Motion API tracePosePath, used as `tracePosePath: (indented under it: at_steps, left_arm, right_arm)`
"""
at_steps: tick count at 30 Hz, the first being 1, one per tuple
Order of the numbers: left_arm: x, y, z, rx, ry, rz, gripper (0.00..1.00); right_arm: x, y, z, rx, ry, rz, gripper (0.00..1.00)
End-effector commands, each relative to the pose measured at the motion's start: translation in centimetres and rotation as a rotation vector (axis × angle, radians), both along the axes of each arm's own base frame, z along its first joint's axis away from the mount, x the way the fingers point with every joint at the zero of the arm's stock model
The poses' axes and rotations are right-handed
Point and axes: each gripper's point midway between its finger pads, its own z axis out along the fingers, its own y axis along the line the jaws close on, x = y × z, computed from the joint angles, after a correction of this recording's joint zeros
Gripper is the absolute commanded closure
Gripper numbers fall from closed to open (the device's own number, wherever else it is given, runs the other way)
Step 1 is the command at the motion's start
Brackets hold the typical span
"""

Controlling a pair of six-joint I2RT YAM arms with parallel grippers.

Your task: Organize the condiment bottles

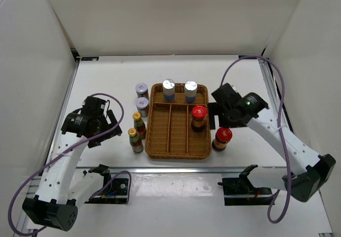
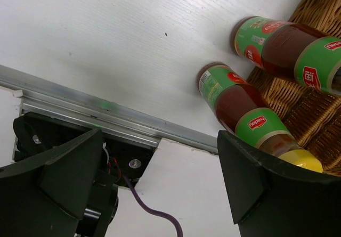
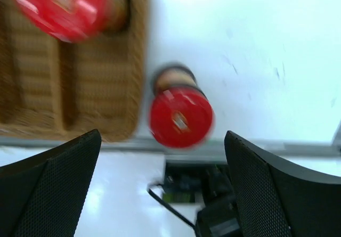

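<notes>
The brown wicker tray [image 1: 178, 150] holds two silver-capped bottles [image 1: 169, 89] [image 1: 191, 90] in its back section and one red-capped bottle [image 1: 199, 117] in its right slot. A second red-capped bottle [image 1: 222, 138] stands on the table right of the tray; it also shows in the right wrist view [image 3: 180, 114]. Two yellow-capped bottles [image 1: 135, 139] [image 1: 139, 124] and two purple-lidded jars [image 1: 141, 90] [image 1: 142, 105] stand left of the tray. My left gripper [image 1: 109, 126] is open and empty, left of the yellow-capped bottles [image 2: 250, 117]. My right gripper [image 1: 219, 115] is open and empty, above the table bottle.
An aluminium rail [image 1: 186, 169] runs along the table's near edge, with the arm bases and purple cables in front of it. White walls enclose the table on three sides.
</notes>
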Motion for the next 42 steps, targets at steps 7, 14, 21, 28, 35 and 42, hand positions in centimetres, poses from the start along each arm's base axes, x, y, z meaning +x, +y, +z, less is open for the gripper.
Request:
tracePosePath:
  at_steps: [7, 14, 21, 28, 35, 42]
  left_arm:
    - [0.0, -0.3, -0.5, -0.014, 0.019, 0.0, 0.0]
    - [0.0, -0.4, -0.7, -0.012, 0.028, 0.0, 0.0]
    - [0.0, -0.4, -0.7, -0.012, 0.028, 0.0, 0.0]
    - [0.0, -0.4, -0.7, -0.012, 0.028, 0.0, 0.0]
    - [0.0, -0.4, -0.7, -0.012, 0.028, 0.0, 0.0]
    - [0.0, -0.4, -0.7, -0.012, 0.028, 0.0, 0.0]
  right_arm:
    - [-3.6, -2.8, -7.5, -0.076, 0.198, -0.114, 0.0]
    - [-2.5, -2.9, -8.7, -0.055, 0.232, -0.172, 0.07]
    - [-2.6, -2.7, -7.5, 0.023, 0.242, -0.206, 0.59]
    - [-3.3, -3.8, 0.1, 0.042, 0.155, -0.24, 1.0]
    - [-3.9, -1.4, 3.9, 0.17, 0.142, -0.149, 1.0]
    - [-4.1, 2.3, 3.4, 0.179, 0.185, -0.022, 1.0]
